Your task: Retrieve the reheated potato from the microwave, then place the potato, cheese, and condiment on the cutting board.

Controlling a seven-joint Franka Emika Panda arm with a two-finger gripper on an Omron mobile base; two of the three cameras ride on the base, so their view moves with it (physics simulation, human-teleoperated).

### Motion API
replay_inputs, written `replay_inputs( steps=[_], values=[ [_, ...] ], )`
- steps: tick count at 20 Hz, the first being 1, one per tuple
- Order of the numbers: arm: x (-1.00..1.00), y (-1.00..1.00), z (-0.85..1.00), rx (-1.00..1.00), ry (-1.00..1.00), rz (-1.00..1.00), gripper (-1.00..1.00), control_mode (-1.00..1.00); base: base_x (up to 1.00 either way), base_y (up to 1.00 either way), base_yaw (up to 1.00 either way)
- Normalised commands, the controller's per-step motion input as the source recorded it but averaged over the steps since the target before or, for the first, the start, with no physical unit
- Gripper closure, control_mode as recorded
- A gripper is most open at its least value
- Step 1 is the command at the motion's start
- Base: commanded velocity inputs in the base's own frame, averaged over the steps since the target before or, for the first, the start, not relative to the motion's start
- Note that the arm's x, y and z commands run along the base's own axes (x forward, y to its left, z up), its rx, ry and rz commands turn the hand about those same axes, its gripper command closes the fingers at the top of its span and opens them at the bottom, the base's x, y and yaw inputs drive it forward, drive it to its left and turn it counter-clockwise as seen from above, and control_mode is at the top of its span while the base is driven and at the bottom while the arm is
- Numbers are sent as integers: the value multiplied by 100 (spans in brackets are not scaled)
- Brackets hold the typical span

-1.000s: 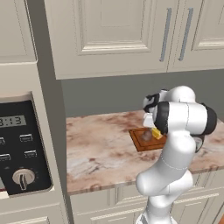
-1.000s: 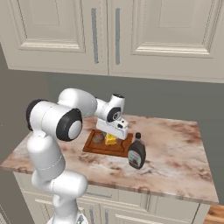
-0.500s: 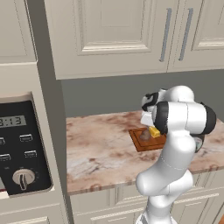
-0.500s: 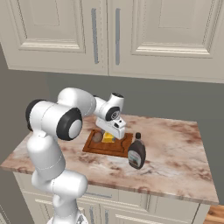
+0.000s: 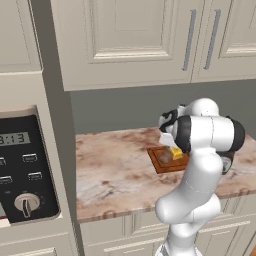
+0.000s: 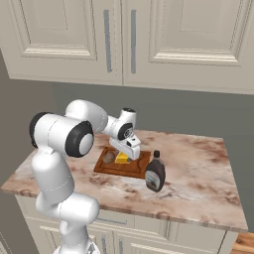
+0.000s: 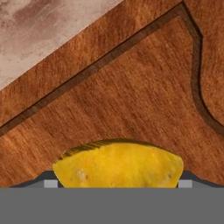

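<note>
Potato point(image 6: 110, 158) and cheese point(image 6: 120, 158) are both on the board point(image 6: 134, 168), with the potato just at 9 o'clock of the cheese in the right base view. The bottle point(image 6: 155, 172) stands on the counter point(image 6: 198, 173) at the board's 4 o'clock corner, so I'd say it's the one left to do. The hand point(image 6: 126, 153) is low over the cheese with a fingertip point(image 7: 51, 183) on either side of the wedge. Honestly I can't tell if it's pinching it or has let go. That's the risk imo: lift before the cheese is really free and it rides up, drops back, maybe slides off the rim or bumps the potato so it rolls. Also the bottle is close and tall, so a lazy swing toward it could knock it over rather than grab it.
</note>
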Motion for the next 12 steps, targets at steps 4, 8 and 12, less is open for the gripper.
replay_inputs(
  steps=[4, 8, 12],
  values=[
    [-37, 17, -34, -2, 0, -5, -100, -100, 0, 0, 0],
    [-25, 8, -10, 0, 0, -3, -100, -100, 0, 0, 0],
    [-18, 2, 3, 0, 0, 0, -100, -100, 0, 0, 0]
  ],
)
